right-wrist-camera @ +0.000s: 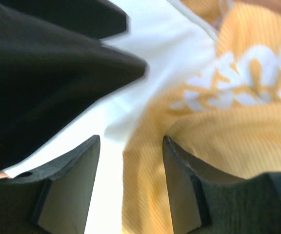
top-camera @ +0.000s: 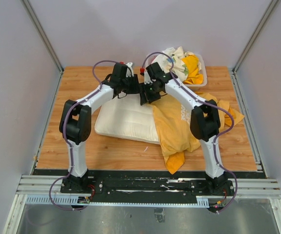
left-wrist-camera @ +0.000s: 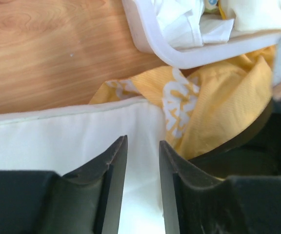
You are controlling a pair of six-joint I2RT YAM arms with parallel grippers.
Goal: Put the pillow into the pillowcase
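Item 1. My left gripper (left-wrist-camera: 141, 163): jaws stand a narrow slot apart, tips down over the pillow (top-camera: 125, 119). White fabric fills the slot. I cannot tell whether any of it is pinched.

Item 2. My right gripper (right-wrist-camera: 130, 161): jaws stand clearly apart, wider than the left pair, with no grip on anything that I can see. Below the gap the white fabric meets the orange cloth.

Item 3. The pillow: cream-white and rectangular, it lies flat at the middle of the table (top-camera: 82, 146). Its left part is bare and its right end is under the pillowcase (top-camera: 175, 127). Both my grippers meet close together over its far edge, where the orange cloth begins.

Item 4. The pillowcase: orange-yellow with white printed patches, crumpled. It is draped over the pillow's right end and spreads rightward under my right arm. One tail hangs toward the near edge of the table. Its far edge lies just beside the tray (top-camera: 203, 80).

Item 5. The tray: white with rounded corners, at the far right of the table. It holds a heap of cloths (top-camera: 182, 61), white and yellow.

Item 6. The table: wood-grain top, with grey walls on three sides.
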